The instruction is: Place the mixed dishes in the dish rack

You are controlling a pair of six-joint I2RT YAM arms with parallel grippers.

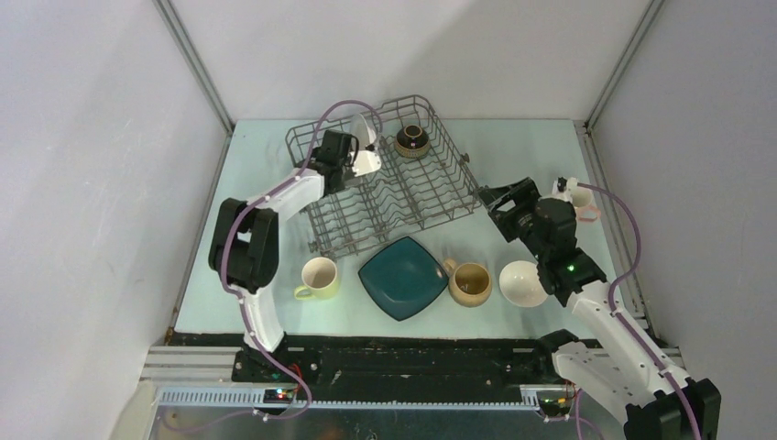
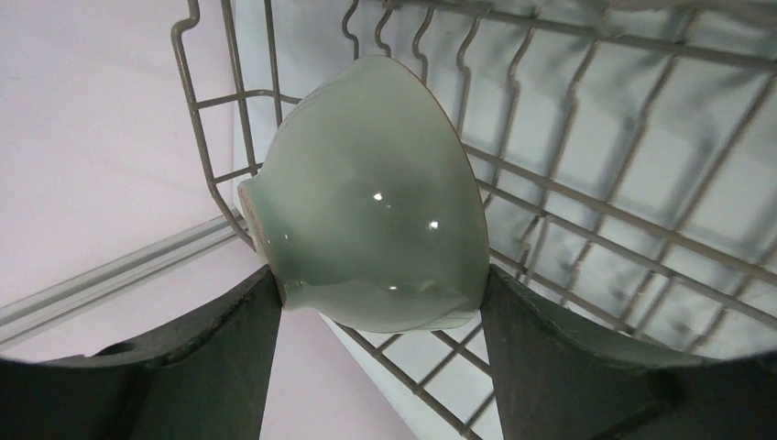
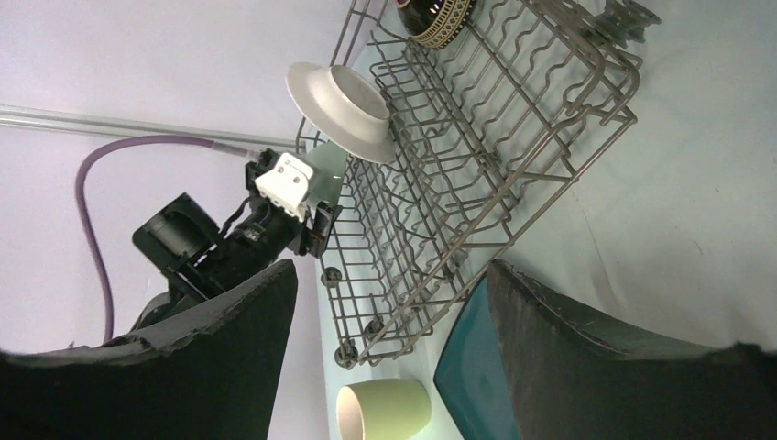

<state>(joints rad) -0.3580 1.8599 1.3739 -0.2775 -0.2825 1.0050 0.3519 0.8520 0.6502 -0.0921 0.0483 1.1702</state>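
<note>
Nearest the arm bases, four dishes wait in a row on the surface (image 1: 275,174): the yellow mug (image 1: 319,278), the dark teal square plate (image 1: 403,277), the tan mug (image 1: 469,282) and the white bowl (image 1: 522,282). None of them is touched by either arm. The pink mug (image 1: 582,198) stands further back at the right edge, partly hidden behind the right arm (image 1: 586,293). That makes five pieces left to load.

The right arm reaches forward from its base with the wrist turned toward the dish rack (image 1: 431,197). The right jaws are spread wide with nothing between them, hovering just beside the rack's right end and above the surface.

The left arm (image 1: 275,197) rises from its base, bends at the elbow and stretches over the rack's left side to its far-left part. There the left jaws pinch the pale green bowl (image 2: 366,202), with one finger (image 2: 220,367) pressed to its foot and the other at its rim. The bowl is tipped on its side, foot to the left in the wrist view, with rack wires close behind it. Whether it already rests on the tines cannot be told.

Just beyond it the white round plate (image 3: 344,110) stands on edge in the rack, and the brown bowl (image 1: 412,139) sits in the far section. With two dishes racked, one being placed and five outside, I judge the job less than half done
</note>
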